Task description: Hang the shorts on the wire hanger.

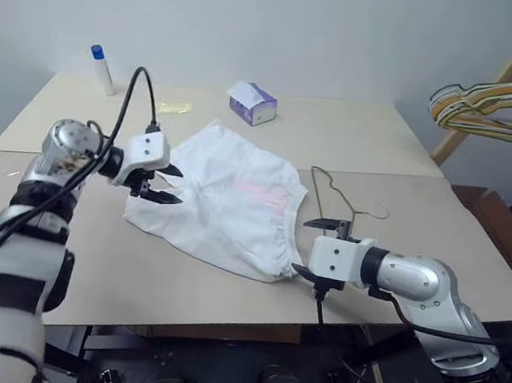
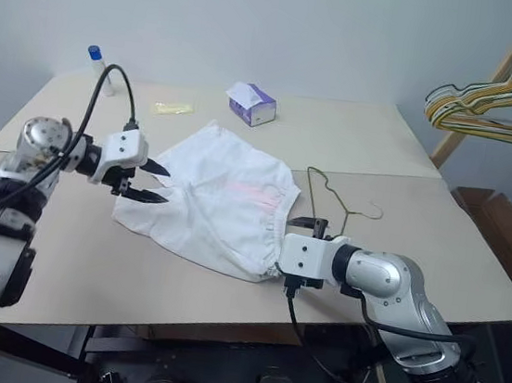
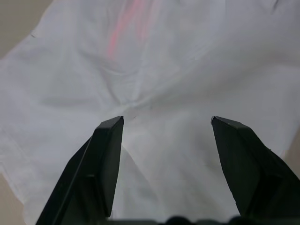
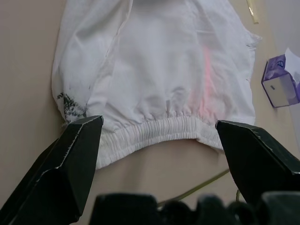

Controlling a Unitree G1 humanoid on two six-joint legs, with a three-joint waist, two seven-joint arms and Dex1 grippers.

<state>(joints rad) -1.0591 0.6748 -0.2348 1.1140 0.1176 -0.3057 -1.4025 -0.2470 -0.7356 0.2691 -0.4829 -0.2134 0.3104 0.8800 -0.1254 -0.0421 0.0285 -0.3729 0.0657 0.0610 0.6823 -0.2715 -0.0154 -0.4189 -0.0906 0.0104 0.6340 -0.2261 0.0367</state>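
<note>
Left eye view: the shorts (image 1: 226, 208) lie flat and spread out on the table (image 1: 374, 141), and serve as the landmark for everything else. Just beside their gathered waistband, on the robot's right, lies the wire hanger (image 1: 335, 197), its hook pointing away from the shorts; hanger and cloth look apart or barely touching, and the frames do not settle which. A tissue box (image 1: 253, 103) stands beyond the shorts, near the far edge, and a bunch of hangers (image 1: 495, 109) hangs well off to their right. The left gripper (image 1: 165, 183) hovers over the leg end of the shorts, fingers spread, with nothing between them. The right gripper (image 1: 319, 248) sits just short of the waistband, fingers also spread wide and empty; the right wrist view shows the elastic band directly ahead. Judged stage: the approach to a first grasp, with nothing yet lifted. The next move probably calls for pinching the cloth firmly at one edge and securing the hanger, so that the shorts can be draped over its bar.
</note>
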